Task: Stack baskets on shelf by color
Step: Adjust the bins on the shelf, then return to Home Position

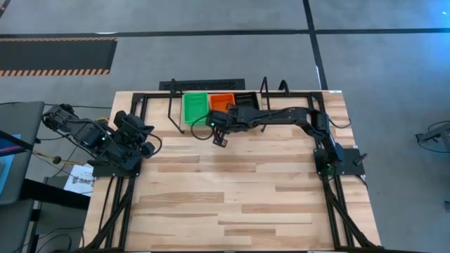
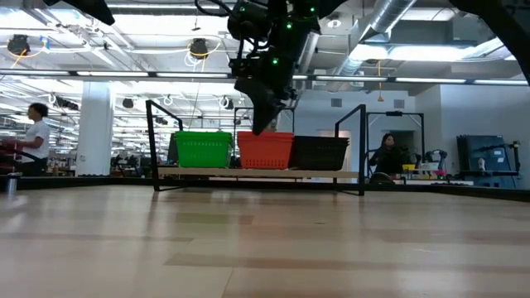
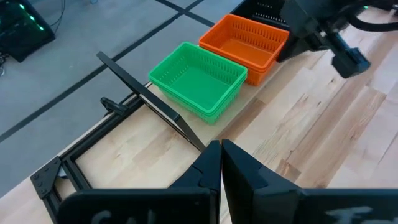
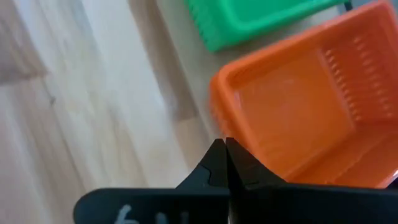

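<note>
A light wooden table [image 1: 232, 197] of butcher-block planks fills the lower middle of the high view, with grey floor [image 1: 211, 63] around it. A black tube frame [image 1: 330, 190] lies on the tabletop along its left, right and upper edges. At the upper middle of the table stands the shelf [image 1: 176, 105], a low light-wood board with an upright looped black bracket at each end. Three stacks of nested baskets sit on it side by side: green at the left, orange in the middle and black at the right. The lower half of the tabletop carries only bare wood.
</note>
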`<action>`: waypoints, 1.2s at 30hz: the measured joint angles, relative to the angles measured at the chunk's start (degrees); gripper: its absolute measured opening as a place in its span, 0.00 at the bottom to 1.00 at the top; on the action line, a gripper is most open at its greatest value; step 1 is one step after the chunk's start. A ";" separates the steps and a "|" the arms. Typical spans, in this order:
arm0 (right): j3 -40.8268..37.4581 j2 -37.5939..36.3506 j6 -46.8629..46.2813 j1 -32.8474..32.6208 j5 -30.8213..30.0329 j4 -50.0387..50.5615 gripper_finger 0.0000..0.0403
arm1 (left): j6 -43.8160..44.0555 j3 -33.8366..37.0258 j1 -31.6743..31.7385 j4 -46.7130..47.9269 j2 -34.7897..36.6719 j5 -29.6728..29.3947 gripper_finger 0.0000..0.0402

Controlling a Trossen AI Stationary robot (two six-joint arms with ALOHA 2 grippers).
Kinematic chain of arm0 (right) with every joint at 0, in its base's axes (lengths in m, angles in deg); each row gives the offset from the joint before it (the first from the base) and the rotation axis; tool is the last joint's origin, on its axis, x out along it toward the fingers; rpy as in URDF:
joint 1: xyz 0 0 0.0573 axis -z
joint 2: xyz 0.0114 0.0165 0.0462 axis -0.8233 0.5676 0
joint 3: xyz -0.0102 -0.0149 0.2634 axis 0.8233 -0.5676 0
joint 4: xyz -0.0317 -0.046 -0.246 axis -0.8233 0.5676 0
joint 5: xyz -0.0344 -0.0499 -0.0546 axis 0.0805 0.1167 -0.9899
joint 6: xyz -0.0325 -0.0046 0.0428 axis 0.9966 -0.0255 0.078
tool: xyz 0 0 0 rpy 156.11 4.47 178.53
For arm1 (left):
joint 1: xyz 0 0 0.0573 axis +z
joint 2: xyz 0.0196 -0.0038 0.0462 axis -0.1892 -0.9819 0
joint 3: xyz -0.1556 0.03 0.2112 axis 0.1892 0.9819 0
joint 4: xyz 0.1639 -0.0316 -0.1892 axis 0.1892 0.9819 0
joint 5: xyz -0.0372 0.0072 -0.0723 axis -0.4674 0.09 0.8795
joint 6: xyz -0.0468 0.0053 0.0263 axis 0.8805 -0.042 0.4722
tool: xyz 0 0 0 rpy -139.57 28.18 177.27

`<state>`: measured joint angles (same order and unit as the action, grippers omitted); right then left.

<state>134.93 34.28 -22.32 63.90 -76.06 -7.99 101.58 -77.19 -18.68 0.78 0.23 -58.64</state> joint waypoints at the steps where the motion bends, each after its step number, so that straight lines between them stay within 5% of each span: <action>1: 0.00 0.00 0.28 0.17 -0.02 -0.83 0.00 | 0.01 0.00 0.00 0.00 0.00 -0.02 0.00; 12: 0.67 0.00 -0.66 0.93 1.48 -6.78 0.00 | 0.09 0.00 0.00 -0.02 0.00 -0.07 0.00; 23: 17.51 -2.70 3.73 -2.84 0.92 6.80 0.00 | -1.41 0.70 -0.18 -0.54 1.68 0.17 0.00; 28: 19.03 -10.39 3.32 -3.08 -5.20 15.54 0.00 | 0.71 12.04 -2.26 -8.43 9.13 0.84 0.00; 36: 18.74 -26.27 -0.76 -6.09 -10.22 22.38 0.00 | -6.70 34.21 -4.28 -39.36 27.44 2.77 0.00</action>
<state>153.67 8.00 -23.08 57.81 -86.28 14.39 94.88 -42.98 -22.96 -38.57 27.68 -55.87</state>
